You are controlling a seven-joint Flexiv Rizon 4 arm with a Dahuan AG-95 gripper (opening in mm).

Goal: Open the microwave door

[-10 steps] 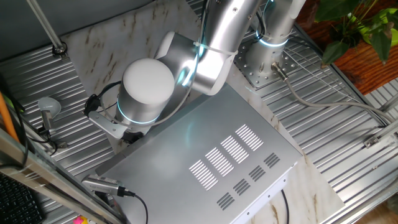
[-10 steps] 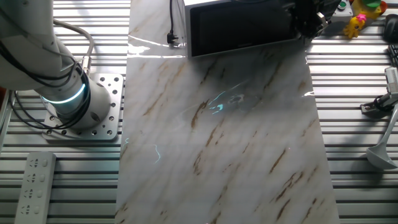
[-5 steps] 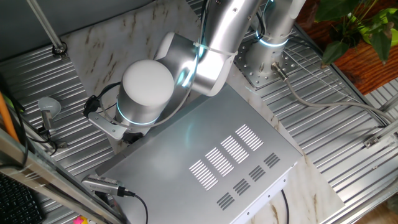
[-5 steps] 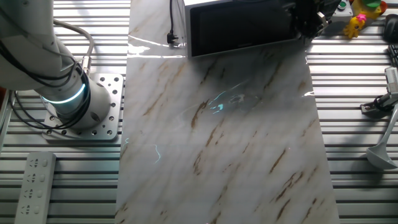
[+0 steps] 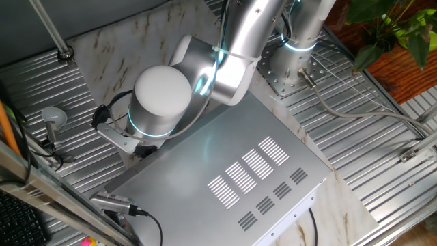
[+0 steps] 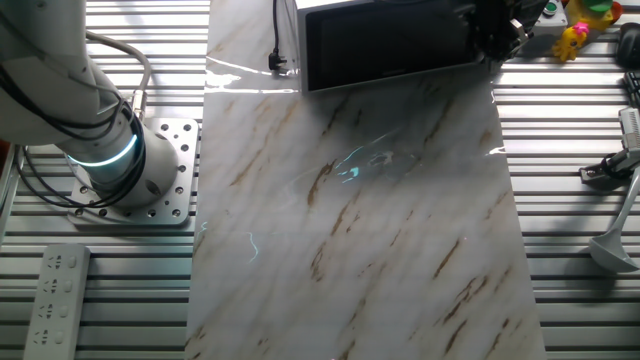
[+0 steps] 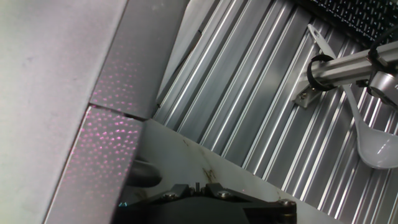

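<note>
Nothing has shifted over the past second: your arm holds the same pose at the front corner of the microwave [image 5: 225, 164], and the microwave door [image 6: 385, 45] still shows flat and closed across the box's front in the other fixed view, at the far edge of the marble surface [image 6: 360, 220]. That stillness suggests the opening pull has not begun, or that the hand is settling at the door's edge before it does.

The gripper [image 6: 495, 28] appears only as a dark mass at the door's right end, and the hand view shows just the base of the hand against the grey side panel, so you cannot tell how wide the jaws stand or whether they hold the door.

Around the marble sheet, ribbed metal decking [image 5: 382, 137] carries the arm's bolted base [image 6: 140, 185], a power strip [image 6: 55, 295], a ladle [image 6: 615, 245] and a toy [image 6: 578, 30]. A potted plant [image 5: 389, 27] stands in one corner of the room
</note>
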